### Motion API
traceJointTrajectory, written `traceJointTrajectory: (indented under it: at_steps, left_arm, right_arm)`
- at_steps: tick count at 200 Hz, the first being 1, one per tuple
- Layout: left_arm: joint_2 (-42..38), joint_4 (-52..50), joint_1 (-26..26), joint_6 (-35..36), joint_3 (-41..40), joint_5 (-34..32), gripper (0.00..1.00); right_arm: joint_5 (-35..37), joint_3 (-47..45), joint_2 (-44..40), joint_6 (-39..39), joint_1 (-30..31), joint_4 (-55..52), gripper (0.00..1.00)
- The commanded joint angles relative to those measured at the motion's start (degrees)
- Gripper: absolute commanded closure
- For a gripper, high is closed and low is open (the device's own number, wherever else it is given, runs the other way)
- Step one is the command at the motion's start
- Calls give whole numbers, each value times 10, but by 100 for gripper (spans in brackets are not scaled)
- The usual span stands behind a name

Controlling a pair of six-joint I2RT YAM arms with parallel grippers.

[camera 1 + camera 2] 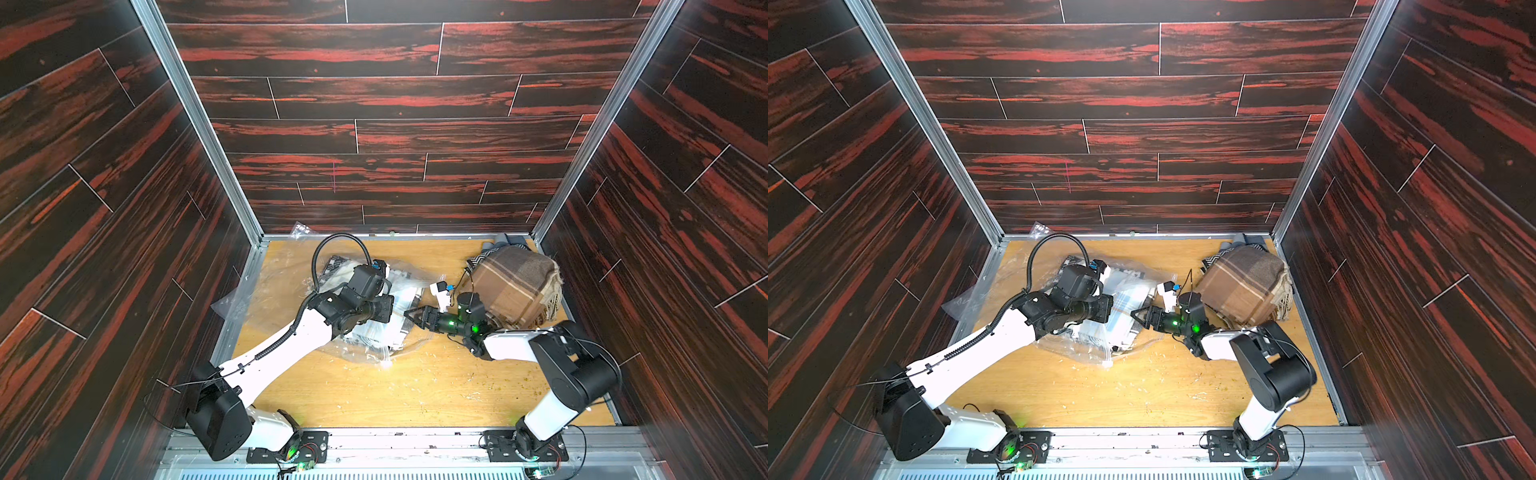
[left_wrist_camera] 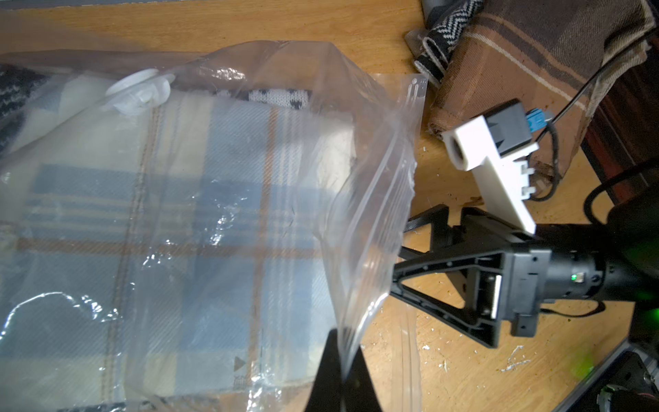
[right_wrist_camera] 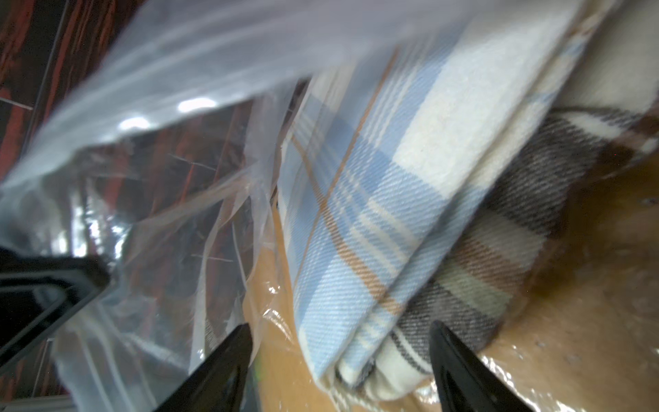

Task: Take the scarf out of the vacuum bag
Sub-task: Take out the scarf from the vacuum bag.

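The vacuum bag (image 1: 374, 351) (image 1: 1086, 351) lies crinkled on the wooden table, its white valve disc (image 2: 139, 91) on top. Inside it sits a folded scarf (image 2: 214, 214) (image 3: 374, 214) in blue and cream plaid. A brown and grey plaid cloth (image 3: 499, 249) lies under it. My left gripper (image 2: 342, 342) is shut on the bag's upper film at the mouth and holds it raised. At the bag's mouth my right gripper (image 3: 340, 324) (image 1: 408, 314) (image 2: 399, 257) is open. Its jaws stand on either side of the scarf's folded corner, apart from it.
A heap of brown plaid cloth (image 1: 515, 286) with a black-and-white herringbone piece (image 1: 478, 259) fills the table's back right corner, just behind the right arm. More clear plastic (image 1: 232, 303) hangs over the table's left edge. Dark wood-pattern walls enclose three sides.
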Motion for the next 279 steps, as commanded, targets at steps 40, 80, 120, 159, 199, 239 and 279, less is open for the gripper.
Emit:
traceJointTrajectory:
  at_steps: [40, 80, 120, 159, 199, 239, 279]
  left_arm:
    - [-24, 24, -5, -20, -16, -1, 100]
    - [-27, 25, -5, -18, -18, -2, 100]
    - [-26, 25, -6, -16, -22, 0, 100]
    - [-29, 24, -6, -13, -24, -2, 100]
    - [-34, 18, -5, -5, -22, -9, 100]
    - [-33, 20, -5, -5, -22, -10, 100]
    - [-33, 19, -6, -4, -23, -12, 100]
  right_arm:
    - [56, 15, 55, 28, 18, 38, 22]
    - [58, 29, 71, 29, 27, 42, 22]
    - [60, 55, 80, 26, 34, 17, 24]
    - [61, 87, 101, 30, 38, -24, 30]
    - [90, 94, 105, 35, 42, -59, 35]
    - [76, 94, 105, 43, 43, -41, 55]
    - [87, 126, 58, 6, 64, -118, 84]
